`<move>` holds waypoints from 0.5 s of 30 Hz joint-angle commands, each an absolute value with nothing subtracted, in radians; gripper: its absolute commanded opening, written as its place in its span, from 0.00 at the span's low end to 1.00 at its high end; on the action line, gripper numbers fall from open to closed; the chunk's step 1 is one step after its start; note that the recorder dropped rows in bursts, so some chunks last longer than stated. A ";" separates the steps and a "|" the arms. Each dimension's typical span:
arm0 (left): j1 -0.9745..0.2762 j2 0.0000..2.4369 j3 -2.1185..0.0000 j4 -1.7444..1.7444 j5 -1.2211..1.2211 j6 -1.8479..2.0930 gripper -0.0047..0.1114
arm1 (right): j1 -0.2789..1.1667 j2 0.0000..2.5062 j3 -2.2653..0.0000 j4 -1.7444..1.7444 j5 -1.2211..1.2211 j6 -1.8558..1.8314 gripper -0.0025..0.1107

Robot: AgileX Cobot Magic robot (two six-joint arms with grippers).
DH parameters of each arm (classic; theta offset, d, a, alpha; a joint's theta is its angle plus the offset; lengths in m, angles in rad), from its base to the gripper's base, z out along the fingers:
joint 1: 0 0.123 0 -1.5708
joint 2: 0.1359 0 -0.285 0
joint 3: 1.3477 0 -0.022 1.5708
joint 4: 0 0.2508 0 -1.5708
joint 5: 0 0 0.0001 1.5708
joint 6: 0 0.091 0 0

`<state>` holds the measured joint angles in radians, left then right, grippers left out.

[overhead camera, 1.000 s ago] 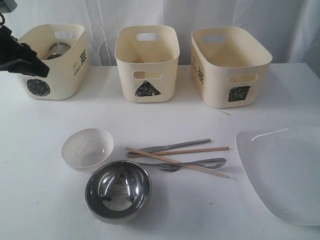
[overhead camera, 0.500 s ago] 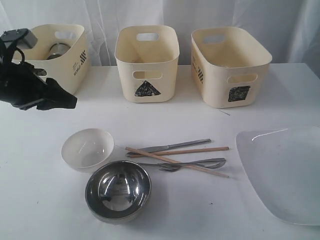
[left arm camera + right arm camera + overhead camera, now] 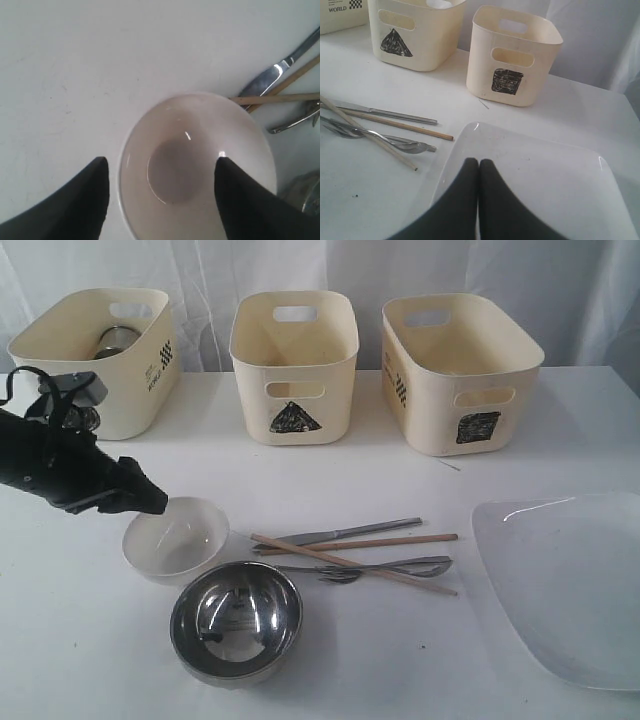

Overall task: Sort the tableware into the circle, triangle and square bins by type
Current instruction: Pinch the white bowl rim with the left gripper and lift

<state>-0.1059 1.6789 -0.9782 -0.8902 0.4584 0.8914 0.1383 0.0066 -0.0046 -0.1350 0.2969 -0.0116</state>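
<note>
My left gripper [image 3: 150,502] hangs open just over the white bowl [image 3: 176,536], its fingers straddling one side of the rim [image 3: 197,165] without touching. A steel bowl [image 3: 236,620] sits in front of it. Knife [image 3: 340,533], fork and spoon [image 3: 380,568] and two chopsticks [image 3: 350,562] lie crossed mid-table. One steel mug [image 3: 118,338] shows inside the circle bin [image 3: 135,370]. My right gripper [image 3: 479,161] is shut and empty above the large white plate [image 3: 560,180]; it is out of the exterior view.
The triangle bin [image 3: 294,365] and square bin [image 3: 455,370] stand along the back, against a white curtain. The plate [image 3: 565,580] runs past the table's right front edge. My left arm covers the circle bin's mark.
My left arm has swung down and to the right from beside the circle bin to the white bowl. Nothing on the table has moved.
</note>
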 commanded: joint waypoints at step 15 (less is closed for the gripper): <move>-0.112 1.816 -0.973 -0.905 0.466 0.921 0.51 | 0.140 0.000 0.000 -0.135 0.290 -0.008 0.02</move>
<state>-0.1059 1.7992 -0.9782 -0.8919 0.4502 0.9174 0.1383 0.0066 -0.0046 -0.1350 0.2969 -0.0116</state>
